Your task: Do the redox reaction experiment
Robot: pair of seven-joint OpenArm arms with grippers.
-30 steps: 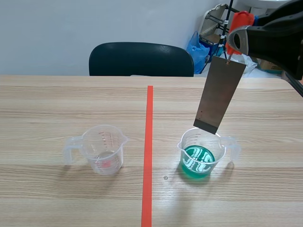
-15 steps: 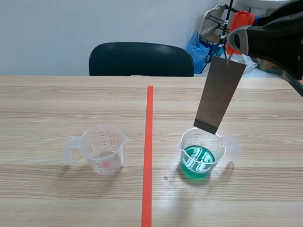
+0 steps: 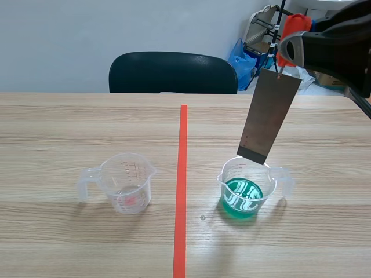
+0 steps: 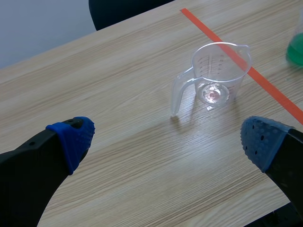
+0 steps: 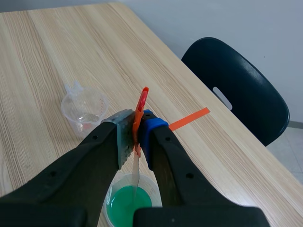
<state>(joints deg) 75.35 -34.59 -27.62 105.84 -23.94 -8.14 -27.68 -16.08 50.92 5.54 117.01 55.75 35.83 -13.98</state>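
Observation:
My right gripper (image 3: 288, 47) hangs high at the right, shut on an orange clip (image 3: 294, 25) from which a grey metal plate (image 3: 268, 116) dangles. The plate's lower edge sits just above the rim of a clear cup of green liquid (image 3: 246, 189), outside the liquid. From the right wrist, the clip (image 5: 140, 106) is pinched between the pads, the plate (image 5: 136, 176) hangs edge-on, and the green cup (image 5: 129, 204) lies directly below. A clear measuring cup (image 3: 124, 182), nearly empty with a reddish speck at its bottom, stands left of the tape line. My left gripper (image 4: 166, 137) is open above the table, the clear cup (image 4: 218, 71) ahead of it.
An orange-red tape line (image 3: 181, 174) splits the wooden table between the two cups. A black chair (image 3: 173, 72) stands behind the far edge. Bags and a rack (image 3: 261, 40) sit beyond the table at the back right.

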